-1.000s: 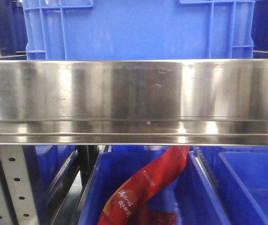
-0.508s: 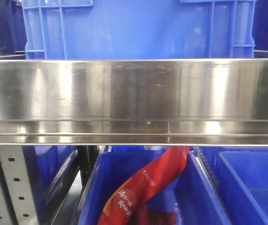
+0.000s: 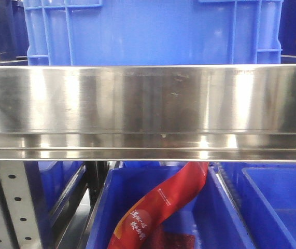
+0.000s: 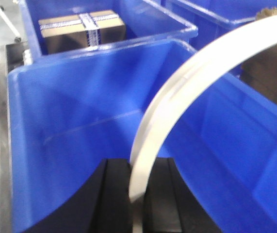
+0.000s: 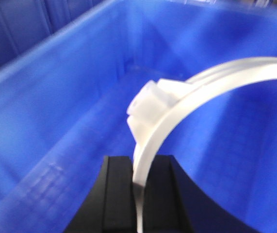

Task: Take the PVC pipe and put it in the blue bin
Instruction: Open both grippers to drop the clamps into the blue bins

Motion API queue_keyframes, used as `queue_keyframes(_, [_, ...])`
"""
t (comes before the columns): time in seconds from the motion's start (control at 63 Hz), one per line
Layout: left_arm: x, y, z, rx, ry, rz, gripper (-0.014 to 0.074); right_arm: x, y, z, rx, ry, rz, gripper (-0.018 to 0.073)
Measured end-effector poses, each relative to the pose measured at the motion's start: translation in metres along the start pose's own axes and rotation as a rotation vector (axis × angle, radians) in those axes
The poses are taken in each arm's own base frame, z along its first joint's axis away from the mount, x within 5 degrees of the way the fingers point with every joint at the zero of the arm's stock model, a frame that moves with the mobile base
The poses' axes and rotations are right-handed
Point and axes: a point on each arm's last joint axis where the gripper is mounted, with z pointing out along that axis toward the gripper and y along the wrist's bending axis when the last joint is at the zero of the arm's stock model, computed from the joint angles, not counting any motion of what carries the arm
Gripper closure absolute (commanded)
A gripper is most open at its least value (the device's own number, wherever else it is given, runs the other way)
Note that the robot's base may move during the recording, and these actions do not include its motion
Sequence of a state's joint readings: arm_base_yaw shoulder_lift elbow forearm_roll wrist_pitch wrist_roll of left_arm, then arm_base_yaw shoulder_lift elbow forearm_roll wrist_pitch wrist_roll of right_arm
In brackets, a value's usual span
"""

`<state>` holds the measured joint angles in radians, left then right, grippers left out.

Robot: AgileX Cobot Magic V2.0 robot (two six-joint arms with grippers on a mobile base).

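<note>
Nothing moved out front. Over the blue bin (image 4: 70, 121), left gripper (image 4: 138, 167) and right gripper (image 5: 138, 165) both squeeze the PVC pipe (image 4: 177, 92). It looks light, bendy, slippery; hold its ends.

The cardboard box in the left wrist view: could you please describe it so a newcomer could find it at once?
Start at the blue bin beneath the white PVC pipe, then look to the second bin behind it. The cardboard box lies inside, brown and crossed by silvery tape, unlike its plain blue surroundings.
</note>
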<state>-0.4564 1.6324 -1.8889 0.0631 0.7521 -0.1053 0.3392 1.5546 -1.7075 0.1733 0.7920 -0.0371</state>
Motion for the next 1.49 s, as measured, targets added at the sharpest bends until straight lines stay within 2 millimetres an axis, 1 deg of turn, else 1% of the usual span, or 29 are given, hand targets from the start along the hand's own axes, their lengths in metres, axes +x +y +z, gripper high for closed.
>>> queue_keyframes(0.048, [0.003,0.0,0.009,-0.001,0.009,0.002,0.0707,0.002,-0.001,0.007,0.001,0.014,0.002,0.0687])
queue_keyframes(0.111, [0.007,0.0,0.019,-0.002,0.027,0.003,0.07,0.003,-0.002,0.013,0.002,0.025,0.003,0.0591])
queue_keyframes(0.159, [0.01,0.0,0.024,-0.003,0.039,0.004,0.0669,0.004,-0.002,0.016,0.003,0.032,0.004,0.0505])
queue_keyframes(0.222, [0.012,0.0,0.03,-0.004,0.051,0.004,0.0577,0.004,-0.002,0.017,0.003,0.035,0.004,0.0363])
queue_keyframes(0.27, [0.013,-0.001,0.031,-0.004,0.054,0.004,0.0477,0.004,-0.003,0.017,0.003,0.035,0.004,0.0296])
queue_keyframes(0.302, [0.014,-0.001,0.032,-0.004,0.057,0.004,0.0388,0.004,-0.003,0.017,0.003,0.034,0.004,0.0249])
queue_keyframes(0.349, [0.014,-0.001,0.032,-0.004,0.057,0.004,0.0313,0.004,-0.003,0.017,0.003,0.034,0.004,0.0225])
queue_keyframes(0.413, [0.014,-0.001,0.032,-0.003,0.057,0.003,0.0237,0.004,-0.003,0.017,0.003,0.034,0.004,0.0222])
queue_keyframes(0.492, [0.014,-0.001,0.032,-0.001,0.055,0.001,0.0216,0.004,-0.003,0.017,0.003,0.034,0.004,0.0241])
queue_keyframes(0.54, [0.014,-0.001,0.032,-0.001,0.055,0.001,0.0226,0.004,-0.002,0.017,0.003,0.032,0.004,0.0279])
queue_keyframes(0.587, [0.013,-0.001,0.032,0.004,0.054,-0.005,0.0268,0.004,-0.002,0.016,0.002,0.041,0.003,0.0332])
queue_keyframes(0.651, [0.012,-0.003,0.028,0.018,0.058,-0.022,0.0364,0.003,-0.001,0.013,0.0,0.058,0.002,0.044])
queue_keyframes(0.667, [0.011,-0.003,0.026,0.024,0.058,-0.028,0.0389,0.003,-0.001,0.011,-0.001,0.065,0.001,0.0479])
queue_keyframes(0.746, [0.006,-0.005,0.014,0.048,0.051,-0.055,0.0548,0.001,0.001,0.002,-0.005,0.075,-0.003,0.0627])
queue_keyframes(0.762, [0.005,-0.005,0.011,0.054,0.046,-0.061,0.0588,0.0,0.001,-0.001,-0.006,0.074,-0.004,0.065])
queue_keyframes(0.825, [-0.001,-0.006,-0.002,0.068,0.018,-0.073,0.0692,-0.003,0.002,-0.008,-0.008,0.061,-0.007,0.0728])
queue_keyframes(0.841, [-0.002,-0.006,-0.004,0.07,0.014,-0.075,0.071,-0.004,0.003,-0.01,-0.008,0.057,-0.008,0.0727])
queue_keyframes(0.937, [-0.008,-0.007,-0.016,0.077,-0.017,-0.078,0.0707,-0.006,0.004,-0.018,-0.01,0.04,-0.012,0.0727])
queue_keyframes(0.984, [-0.008,-0.007,-0.017,0.077,-0.019,-0.078,0.0708,-0.006,0.004,-0.018,-0.01,0.043,-0.012,0.0727])
queue_keyframes(1.079, [-0.006,-0.007,-0.018,0.077,0.007,-0.079,0.0708,-0.001,0.005,-0.021,-0.013,0.101,-0.013,0.0727])
queue_keyframes(1.143, [-0.005,-0.006,-0.026,0.077,0.035,-0.078,0.0708,0.004,0.006,-0.031,-0.017,0.157,-0.016,0.0727])
queue_keyframes(1.238, [-0.009,-0.006,-0.052,0.082,0.026,-0.079,0.0708,0.006,0.01,-0.063,-0.017,0.121,-0.026,0.0727])
queue_keyframes(1.317, [-0.013,-0.007,-0.081,0.096,-0.04,-0.079,0.0708,0.005,0.012,-0.094,-0.008,0.005,-0.038,0.0727])
queue_keyframes(1.333, [-0.012,-0.008,-0.085,0.1,-0.05,-0.078,0.0708,0.004,0.013,-0.103,-0.007,-0.033,-0.041,0.0727])
queue_keyframes(1.365, [-0.014,-0.01,-0.102,0.114,-0.103,-0.076,0.0708,0.006,0.013,-0.114,-0.004,-0.082,-0.043,0.0727])
queue_keyframes(1.397, [-0.012,-0.012,-0.115,0.131,-0.146,-0.076,0.0708,0.009,0.014,-0.126,-0.003,-0.137,-0.045,0.0727])
queue_keyframes(1.444, [-0.007,-0.015,-0.129,0.149,-0.189,-0.076,0.0708,0.015,0.015,-0.137,-0.002,-0.187,-0.045,0.0727])
queue_keyframes(1.476, [-0.003,-0.016,-0.135,0.16,-0.208,-0.076,0.0708,0.02,0.015,-0.142,0.0,-0.21,-0.045,0.0727])
queue_keyframes(1.492, [0.002,-0.017,-0.136,0.163,-0.206,-0.076,0.0708,0.022,0.015,-0.148,0.0,-0.235,-0.045,0.0727])
